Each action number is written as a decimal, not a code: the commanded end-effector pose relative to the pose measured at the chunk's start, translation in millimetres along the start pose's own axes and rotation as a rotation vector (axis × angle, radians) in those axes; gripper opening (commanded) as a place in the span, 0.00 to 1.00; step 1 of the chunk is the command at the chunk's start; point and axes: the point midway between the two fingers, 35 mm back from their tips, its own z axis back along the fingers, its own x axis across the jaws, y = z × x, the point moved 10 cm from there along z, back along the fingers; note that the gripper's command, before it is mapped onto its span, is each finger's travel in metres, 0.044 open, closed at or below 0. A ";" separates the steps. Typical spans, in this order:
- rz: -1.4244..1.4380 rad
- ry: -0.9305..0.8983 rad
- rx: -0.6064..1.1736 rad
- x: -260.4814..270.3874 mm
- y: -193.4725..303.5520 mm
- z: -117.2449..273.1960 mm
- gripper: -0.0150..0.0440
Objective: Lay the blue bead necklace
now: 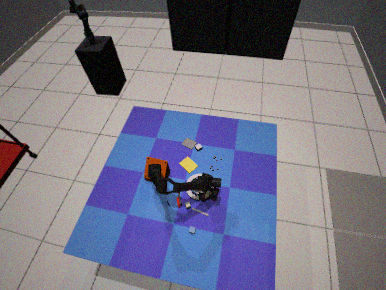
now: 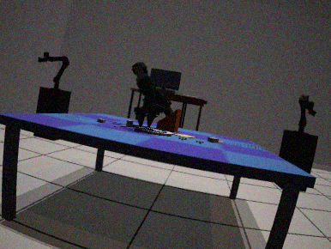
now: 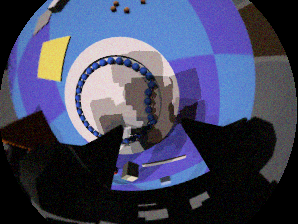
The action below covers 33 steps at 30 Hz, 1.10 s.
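The wrist view is the one that shows the blue bead necklace point(image 3: 118, 60) clearly: it lies as a loop on the round bead board point(image 1: 191, 181) point(image 2: 165, 131) point(image 3: 71, 95). At the picture's left, its beads run close along the dark circular line of the groove; at the right, they sit inside that line, toward the board's middle. Part of the loop's lower stretch is obscured near the fingers, so its seating there cannot be told. From the top, the arm covers much of the board and the loop cannot be made out.

The pincer point(image 1: 210, 192) point(image 2: 145, 125) point(image 3: 153, 124) is wide open with nothing in its hold. The exterior view shows its two fingers pointing down at the board, with a gap between them; whether the tips touch it cannot be told.

Top and wrist views both show a yellow sheet point(image 1: 188, 164) point(image 2: 184, 136) point(image 3: 54, 59) near the board, and a pale rod point(image 1: 200, 212) point(image 3: 164, 161) and small cube point(image 1: 188, 205) point(image 3: 131, 171) on another side of it. All rest on the checkered counter point(image 1: 250, 200) point(image 2: 193, 150) point(image 3: 235, 32). Only the exterior view reveals the counter's legs and, beyond the board, a monitor point(image 2: 165, 79).
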 end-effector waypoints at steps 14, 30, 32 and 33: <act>0.268 0.000 0.001 2.5 -10.4 32.1 0.46; 0.259 0.006 0.002 1.1 -9.9 14.4 0.46; 0.260 0.005 0.002 1.2 -10.0 11.0 0.46; 0.261 0.005 0.002 1.3 -10.0 9.4 0.46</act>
